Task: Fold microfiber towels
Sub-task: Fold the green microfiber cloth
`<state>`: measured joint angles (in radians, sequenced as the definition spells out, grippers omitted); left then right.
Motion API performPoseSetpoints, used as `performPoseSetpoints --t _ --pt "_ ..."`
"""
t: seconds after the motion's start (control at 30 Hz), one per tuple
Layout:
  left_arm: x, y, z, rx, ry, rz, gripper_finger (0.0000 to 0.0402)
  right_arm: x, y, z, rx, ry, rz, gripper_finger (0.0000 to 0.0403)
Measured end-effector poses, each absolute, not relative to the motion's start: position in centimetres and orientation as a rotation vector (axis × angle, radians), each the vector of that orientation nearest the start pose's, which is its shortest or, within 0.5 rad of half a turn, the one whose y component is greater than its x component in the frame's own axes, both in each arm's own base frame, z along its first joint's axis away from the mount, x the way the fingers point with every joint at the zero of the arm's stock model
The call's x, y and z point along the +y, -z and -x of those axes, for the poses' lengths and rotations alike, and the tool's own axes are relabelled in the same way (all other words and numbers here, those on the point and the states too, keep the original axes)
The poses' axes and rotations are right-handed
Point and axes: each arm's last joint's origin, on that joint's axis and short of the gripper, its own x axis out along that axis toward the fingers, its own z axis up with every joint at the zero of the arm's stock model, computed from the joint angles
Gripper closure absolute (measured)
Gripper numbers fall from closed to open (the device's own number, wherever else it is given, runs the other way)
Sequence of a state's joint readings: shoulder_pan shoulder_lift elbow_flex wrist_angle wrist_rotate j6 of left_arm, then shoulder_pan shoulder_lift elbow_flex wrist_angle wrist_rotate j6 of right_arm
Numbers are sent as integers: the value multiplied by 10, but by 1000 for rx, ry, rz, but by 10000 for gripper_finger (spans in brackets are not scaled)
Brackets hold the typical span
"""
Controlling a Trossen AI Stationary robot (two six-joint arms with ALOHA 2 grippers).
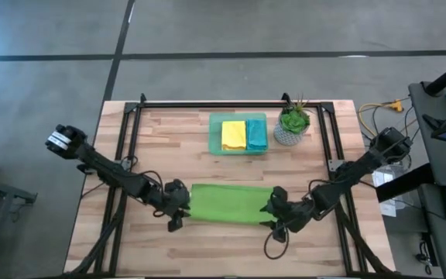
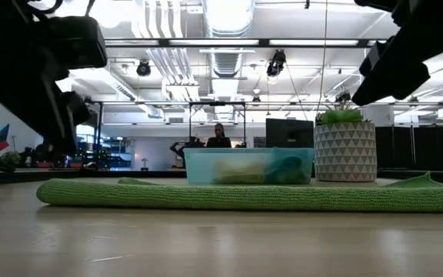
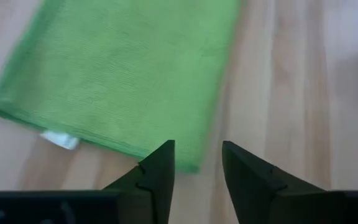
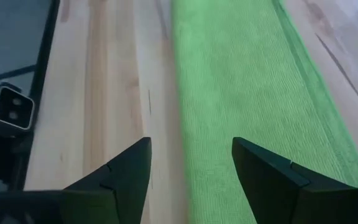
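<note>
A lime green microfiber towel lies flat on the wooden table as a long rectangle, with a white tag sticking out from under its short left end. My left gripper hovers open at the towel's left end, and a towel corner sits just ahead of its fingertips. My right gripper hovers open at the right end, its fingers astride the towel's long edge. A yellow towel and a teal-blue towel lie folded in the green tray.
A potted plant in a patterned white pot stands right of the tray at the far side. A black frame runs along the table's far edge and sides. A small camera box sits at the table edge. Bare wood lies near the front edge.
</note>
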<state>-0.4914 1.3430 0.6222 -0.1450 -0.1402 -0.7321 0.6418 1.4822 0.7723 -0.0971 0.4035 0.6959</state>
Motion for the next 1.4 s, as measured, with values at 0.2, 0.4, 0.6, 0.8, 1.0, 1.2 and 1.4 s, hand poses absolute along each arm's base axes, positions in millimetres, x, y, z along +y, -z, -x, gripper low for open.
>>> performPoseSetpoints --t 0.2,0.4,0.6,0.8,1.0,1.2,1.4 --pt "-115 -165 -220 917 5 428 286 165 -181 -236 759 6 -289 183" --pt "-106 -151 -209 889 -242 704 286 165 -181 -237 756 28 -351 183" --pt "-100 -127 -199 775 -295 1053 286 165 -181 -238 748 29 -363 183" --pt "-89 -100 -184 735 -397 1224 286 165 -182 -238 743 36 -392 183" --pt "-82 -90 -191 686 -421 1261 286 167 -186 -240 731 30 -399 183" --pt "-81 -88 -208 719 -424 1286 286 168 -191 -242 719 21 -399 183" --pt "-82 -85 -221 745 -410 1280 289 169 -193 -243 715 18 -403 183"
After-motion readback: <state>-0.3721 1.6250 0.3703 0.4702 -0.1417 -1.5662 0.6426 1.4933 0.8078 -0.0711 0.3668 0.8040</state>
